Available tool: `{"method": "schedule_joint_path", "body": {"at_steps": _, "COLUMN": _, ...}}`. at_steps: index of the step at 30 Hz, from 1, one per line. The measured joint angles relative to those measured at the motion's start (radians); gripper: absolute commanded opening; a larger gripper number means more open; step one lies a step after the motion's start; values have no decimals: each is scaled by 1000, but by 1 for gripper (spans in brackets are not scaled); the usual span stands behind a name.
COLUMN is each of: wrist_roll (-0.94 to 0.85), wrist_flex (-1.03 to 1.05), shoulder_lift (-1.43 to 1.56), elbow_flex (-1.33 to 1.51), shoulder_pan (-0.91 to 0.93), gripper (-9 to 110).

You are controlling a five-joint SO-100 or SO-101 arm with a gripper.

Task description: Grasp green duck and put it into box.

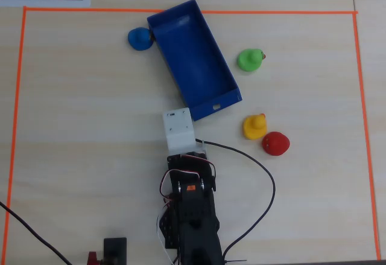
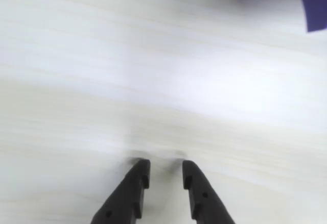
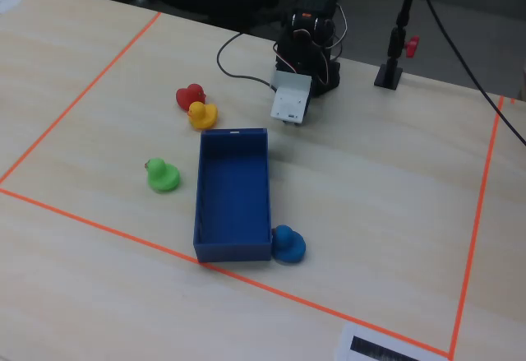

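Note:
The green duck point(image 1: 249, 60) stands on the table right of the box point(image 1: 196, 60) in the overhead view, and left of the box point(image 3: 234, 192) in the fixed view, where the duck point(image 3: 162, 175) is a short way from its long wall. The box is empty. My gripper point(image 2: 164, 169) shows in the wrist view as two black fingers slightly apart over bare table, with nothing between them. A corner of the box point(image 2: 311, 4) shows at the top right there. The arm's white wrist block point(image 1: 179, 129) sits just short of the box's near end and hides the fingers from above.
A blue duck point(image 1: 140, 38) touches the box's far corner. A yellow duck point(image 1: 254, 126) and a red duck point(image 1: 275, 143) sit together right of the arm. Orange tape point(image 1: 193, 12) frames the work area. A black cable point(image 1: 265, 174) loops beside the arm.

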Motion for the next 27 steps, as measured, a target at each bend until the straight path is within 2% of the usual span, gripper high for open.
{"method": "schedule_joint_path", "body": {"at_steps": 18, "wrist_roll": 9, "wrist_flex": 2, "shoulder_lift": 0, "elbow_flex": 0, "shoulder_pan": 0, "gripper": 6}}
{"method": "schedule_joint_path", "body": {"at_steps": 21, "wrist_roll": 14, "wrist_flex": 5, "shoulder_lift": 0, "elbow_flex": 0, "shoulder_pan": 0, "gripper": 0}}
{"method": "schedule_joint_path", "body": {"at_steps": 27, "wrist_roll": 17, "wrist_flex": 5, "shoulder_lift": -2, "elbow_flex": -2, "shoulder_pan": 0, "gripper": 0}}
